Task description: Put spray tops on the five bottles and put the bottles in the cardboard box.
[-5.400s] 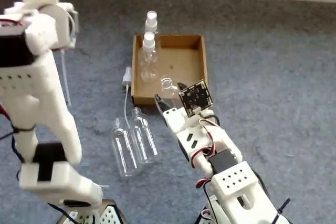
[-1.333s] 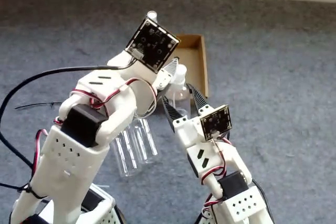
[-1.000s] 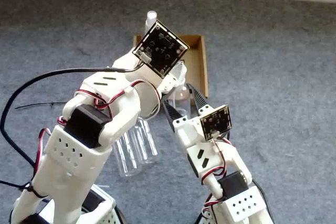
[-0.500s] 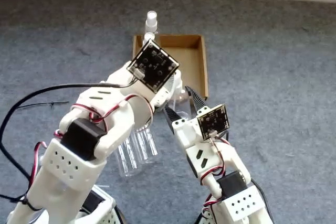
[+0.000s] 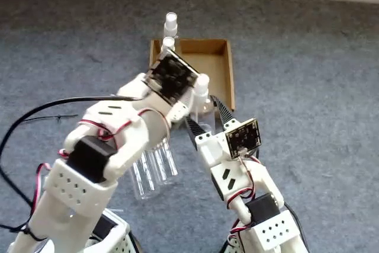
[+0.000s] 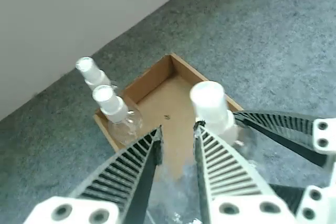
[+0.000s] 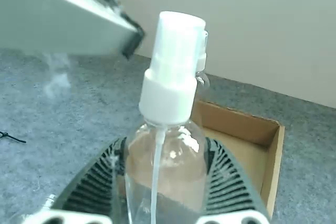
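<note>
**Capped bottle held at the box's near wall**

My right gripper (image 7: 165, 153) clamped the upright bottle (image 7: 167, 182), spray top (image 7: 173, 66) on, by the cardboard box (image 5: 216, 69). My left gripper (image 6: 177, 142) stood narrowly parted, empty, beside that top.

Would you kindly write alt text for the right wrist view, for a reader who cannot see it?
A clear bottle with a white spray top is held upright in the right gripper. Behind it, an open cardboard box lies on grey carpet.
</note>
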